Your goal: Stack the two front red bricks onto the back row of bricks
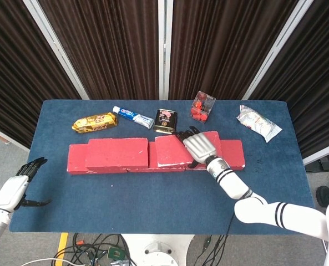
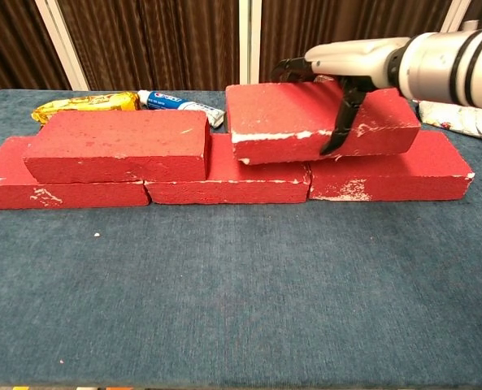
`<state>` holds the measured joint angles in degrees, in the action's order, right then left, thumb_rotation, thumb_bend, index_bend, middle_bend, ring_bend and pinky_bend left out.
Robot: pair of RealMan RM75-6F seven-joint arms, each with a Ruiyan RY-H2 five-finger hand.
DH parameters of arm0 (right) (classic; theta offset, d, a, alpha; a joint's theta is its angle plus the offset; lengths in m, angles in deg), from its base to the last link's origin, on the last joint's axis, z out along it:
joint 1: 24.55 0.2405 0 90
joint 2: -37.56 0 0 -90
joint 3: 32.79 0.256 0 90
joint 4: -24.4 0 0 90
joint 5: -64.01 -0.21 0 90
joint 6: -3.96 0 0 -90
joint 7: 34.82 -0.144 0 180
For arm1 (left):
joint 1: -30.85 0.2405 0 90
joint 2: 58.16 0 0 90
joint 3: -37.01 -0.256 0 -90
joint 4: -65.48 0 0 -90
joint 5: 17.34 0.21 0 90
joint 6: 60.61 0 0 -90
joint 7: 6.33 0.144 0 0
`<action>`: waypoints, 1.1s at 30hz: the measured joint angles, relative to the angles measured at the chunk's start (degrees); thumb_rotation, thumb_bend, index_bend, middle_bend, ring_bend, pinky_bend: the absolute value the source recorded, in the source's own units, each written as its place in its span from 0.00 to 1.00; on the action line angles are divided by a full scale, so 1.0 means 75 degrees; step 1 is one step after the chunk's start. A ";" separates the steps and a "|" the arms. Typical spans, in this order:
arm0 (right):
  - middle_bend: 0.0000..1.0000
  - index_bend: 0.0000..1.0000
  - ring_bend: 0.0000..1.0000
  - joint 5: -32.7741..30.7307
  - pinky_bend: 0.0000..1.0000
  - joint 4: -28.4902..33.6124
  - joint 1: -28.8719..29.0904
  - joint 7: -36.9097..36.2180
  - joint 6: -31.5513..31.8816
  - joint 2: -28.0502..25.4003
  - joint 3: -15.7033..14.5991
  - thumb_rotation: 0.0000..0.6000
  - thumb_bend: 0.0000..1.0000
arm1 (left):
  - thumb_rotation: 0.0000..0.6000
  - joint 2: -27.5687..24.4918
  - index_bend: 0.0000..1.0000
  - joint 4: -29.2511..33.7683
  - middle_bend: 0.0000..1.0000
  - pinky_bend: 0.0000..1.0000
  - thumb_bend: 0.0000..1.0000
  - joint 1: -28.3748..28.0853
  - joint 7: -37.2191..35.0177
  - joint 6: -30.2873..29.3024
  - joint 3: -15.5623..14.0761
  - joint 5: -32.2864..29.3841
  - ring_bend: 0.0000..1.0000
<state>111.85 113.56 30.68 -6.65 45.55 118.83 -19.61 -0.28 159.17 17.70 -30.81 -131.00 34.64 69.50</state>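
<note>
Three red bricks form the back row (image 1: pixel 231 157) (image 2: pixel 391 176) across the blue table (image 1: pixel 153 199). A further red brick (image 1: pixel 117 152) (image 2: pixel 117 145) lies stacked on the row's left end. My right hand (image 1: pixel 200 145) (image 2: pixel 350 61) grips another red brick (image 1: pixel 168 149) (image 2: pixel 293 122) from above, fingers over its far edge and thumb on its front face. That brick is over the seam between the middle and right back bricks, slightly tilted. I cannot tell whether it rests on them. My left hand (image 1: pixel 15 189) hangs open off the table's front left corner.
Behind the bricks lie a yellow snack pack (image 1: pixel 95 122) (image 2: pixel 84 102), a toothpaste tube (image 1: pixel 132 117) (image 2: pixel 175 101), a dark tin (image 1: pixel 165 121), a clear box of red caps (image 1: pixel 202 106) and a white packet (image 1: pixel 257 123). Dark curtains stand behind the table.
</note>
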 measured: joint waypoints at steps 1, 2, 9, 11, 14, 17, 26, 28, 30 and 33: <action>0.22 0.00 0.15 -0.0097 0.00 -0.0032 0.0048 0.0035 0.0004 0.0031 -0.0013 1.00 0.10 | 1.00 0.0000 0.00 -0.0015 0.00 0.00 0.00 -0.0001 -0.0026 0.0005 -0.0001 0.0002 0.00; 0.22 0.00 0.15 -0.0227 0.00 -0.0073 0.0119 0.0075 0.0006 0.0069 -0.0031 1.00 0.10 | 1.00 -0.0001 0.00 -0.0025 0.00 0.00 0.00 0.0000 -0.0046 0.0006 -0.0002 0.0004 0.00; 0.21 0.00 0.15 -0.0732 0.00 -0.0314 0.0441 0.0231 0.0176 0.0370 -0.0211 1.00 0.10 | 1.00 -0.0005 0.00 -0.0109 0.00 0.00 0.00 0.0011 -0.0191 0.0009 -0.0009 0.0016 0.00; 0.21 0.00 0.15 -0.0815 0.00 -0.0380 0.0500 0.0241 0.0232 0.0455 -0.0247 1.00 0.10 | 1.00 0.0001 0.00 -0.0137 0.00 0.00 0.00 0.0011 -0.0234 0.0017 -0.0011 0.0018 0.00; 0.21 0.00 0.15 -0.0913 0.00 -0.0460 0.0586 0.0259 0.0287 0.0566 -0.0299 1.00 0.10 | 1.00 0.0016 0.00 -0.0196 0.00 0.00 0.00 0.0012 -0.0293 0.0027 -0.0013 0.0021 0.00; 0.21 0.00 0.15 -0.0993 0.00 -0.0508 0.0666 0.0263 0.0301 0.0636 -0.0342 1.00 0.10 | 1.00 0.0026 0.00 -0.0235 0.00 0.00 0.00 0.0015 -0.0341 0.0020 -0.0015 0.0037 0.00; 0.20 0.00 0.14 -0.1230 0.00 -0.0545 0.0826 0.0396 0.0513 0.0764 -0.0451 1.00 0.10 | 1.00 0.0041 0.00 -0.0322 0.00 0.00 0.00 0.0031 -0.0431 0.0022 -0.0022 0.0031 0.00; 0.20 0.00 0.14 -0.1302 0.00 -0.0527 0.0847 0.0437 0.0594 0.0792 -0.0466 1.00 0.10 | 1.00 0.0040 0.00 -0.0331 0.00 0.00 0.00 0.0032 -0.0454 0.0030 -0.0027 0.0033 0.00; 0.20 0.00 0.14 -0.1378 0.00 -0.0499 0.0874 0.0495 0.0681 0.0817 -0.0483 1.00 0.10 | 1.00 0.0037 0.00 -0.0346 0.00 0.00 0.00 0.0029 -0.0483 0.0041 -0.0034 0.0045 0.00; 0.20 0.00 0.15 -0.1478 0.00 -0.0475 0.0903 0.0560 0.0767 0.0852 -0.0508 1.00 0.10 | 1.00 0.0043 0.00 -0.0372 0.00 0.00 0.00 0.0025 -0.0524 0.0047 -0.0039 0.0060 0.00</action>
<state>100.76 110.00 37.46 -2.45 51.30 125.22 -23.42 0.04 156.38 17.89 -34.74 -130.65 34.35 69.95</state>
